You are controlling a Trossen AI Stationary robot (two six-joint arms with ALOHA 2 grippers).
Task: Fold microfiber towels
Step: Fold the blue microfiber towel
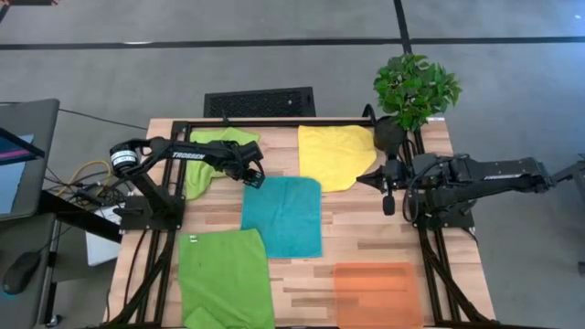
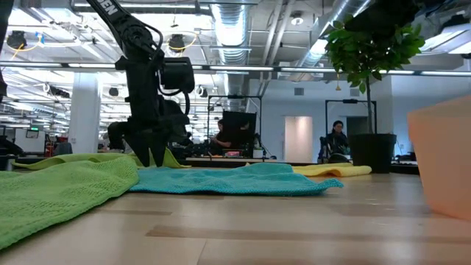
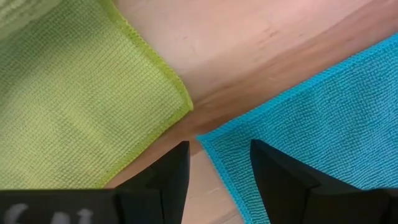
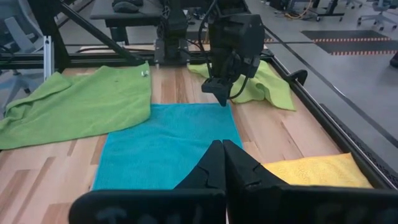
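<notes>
My left claw (image 1: 253, 174) hangs spread over the teal towel (image 1: 283, 216), at its far left corner, beside 1 rumpled green towel (image 1: 208, 155). My right claw (image 1: 388, 197), pressed together, waits near the yellow towel (image 1: 335, 154). Another green towel (image 1: 224, 277) lies nearer.

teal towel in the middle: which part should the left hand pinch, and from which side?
Probably the far-left corner of the flat, square teal microfiber towel, taken from above. The left hand hovers over that corner with fingers open, straddling the hem in the left wrist view. The towel lies flat on the wooden table, so only an edge or corner offers something to pinch. The right hand, shut, waits near the yellow microfiber towel.
</notes>
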